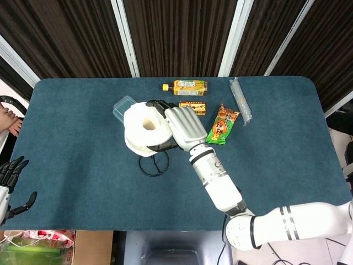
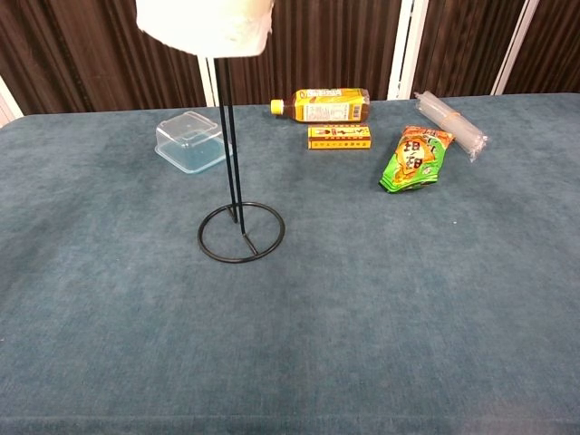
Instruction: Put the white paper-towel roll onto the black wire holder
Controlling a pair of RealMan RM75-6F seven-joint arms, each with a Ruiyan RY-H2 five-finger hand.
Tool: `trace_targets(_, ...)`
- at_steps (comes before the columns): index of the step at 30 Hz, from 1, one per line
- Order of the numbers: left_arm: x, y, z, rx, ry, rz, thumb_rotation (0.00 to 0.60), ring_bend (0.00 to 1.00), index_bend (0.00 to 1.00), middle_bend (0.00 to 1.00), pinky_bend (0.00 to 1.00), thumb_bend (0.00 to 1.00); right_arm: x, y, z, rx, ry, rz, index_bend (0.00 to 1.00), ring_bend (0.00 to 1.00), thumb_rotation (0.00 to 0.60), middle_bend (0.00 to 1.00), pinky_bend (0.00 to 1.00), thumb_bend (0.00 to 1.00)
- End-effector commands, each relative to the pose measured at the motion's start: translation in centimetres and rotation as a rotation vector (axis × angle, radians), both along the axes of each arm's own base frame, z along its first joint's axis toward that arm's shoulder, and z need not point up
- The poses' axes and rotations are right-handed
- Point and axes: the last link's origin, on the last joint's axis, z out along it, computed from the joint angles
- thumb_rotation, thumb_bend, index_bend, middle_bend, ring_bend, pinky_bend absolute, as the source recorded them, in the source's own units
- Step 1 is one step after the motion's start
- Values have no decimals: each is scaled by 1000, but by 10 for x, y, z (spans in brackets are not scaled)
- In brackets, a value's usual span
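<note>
White paper-towel roll (image 1: 144, 128) is hanging, core upright, directly over the rod of the black wire holder (image 2: 232, 154), its underside meeting the rod's tip; right hand (image 1: 179, 127) is gripping its side, while left hand (image 1: 10, 182) is idling, fingers spread, off the tabletop (image 1: 77, 165).

one paper-towel roll (image 1: 144, 127); one wire holder (image 2: 240, 231); one bottle (image 1: 187, 86); one clear tub (image 2: 190, 140); one orange box (image 2: 339, 137); one green snack bag (image 1: 220, 125); one clear sleeve (image 1: 240, 98)

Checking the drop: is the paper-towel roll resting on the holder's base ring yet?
Apart. Chest view shows the roll high on the holder, bare post between them.
</note>
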Motion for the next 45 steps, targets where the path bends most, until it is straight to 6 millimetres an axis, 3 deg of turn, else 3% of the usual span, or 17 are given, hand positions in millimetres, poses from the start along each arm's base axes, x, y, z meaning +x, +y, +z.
trace_targets(1,-1,0,0,-1,2,2,600,0,0,0,80,396,-1,-1,-4,-1,32,-16,755,647,600,600,666,278)
trace_targets(14,-1,0,-1,-4,2,0,600,0,0,0,80,395,0,-12,-29,27,76,-74,748,648,600,600,666,278)
trace_targets(18,0,0,0,-1,-1,-4,600,0,0,0,80,396,0,-12,-40,51,103,-91,699,639,600,600,664,278)
trace_targets(20,-1,0,1,0,-4,-3,600,0,0,0,79,396,-3,-10,-47,82,127,-105,558,573,600,554,605,277)
trace_targets(22,-1,-1,1,-1,-6,-5,600,0,0,0,79,396,-4,-7,-52,122,140,-120,336,451,600,423,474,268)
trace_targets(24,0,-1,1,-2,-7,-8,600,0,0,0,80,396,-5,-7,-53,134,159,-124,55,228,600,192,261,220)
trace_targets(25,-1,-1,1,-4,-7,-8,600,0,0,0,80,396,-5,-7,-52,134,165,-119,4,134,600,102,178,191)
trace_targets(27,-1,-1,2,-4,-8,-9,600,0,0,0,80,396,-5,-7,-49,120,167,-111,0,32,600,13,76,156)
trace_targets(30,-1,-1,1,-4,-9,-10,600,0,0,0,80,396,-7,-6,-45,105,167,-104,0,0,600,0,9,137)
trace_targets(39,0,-2,2,0,-13,-15,600,0,0,0,80,396,-21,-1,-32,72,215,-96,0,0,600,0,2,135)
trace_targets(42,1,-3,3,2,-14,-21,600,0,0,0,79,396,-37,12,-23,49,252,-60,0,0,600,0,0,136)
trace_targets(45,1,-5,4,5,-16,-27,600,0,0,0,80,396,-70,32,-13,6,320,-32,0,0,600,0,0,136)
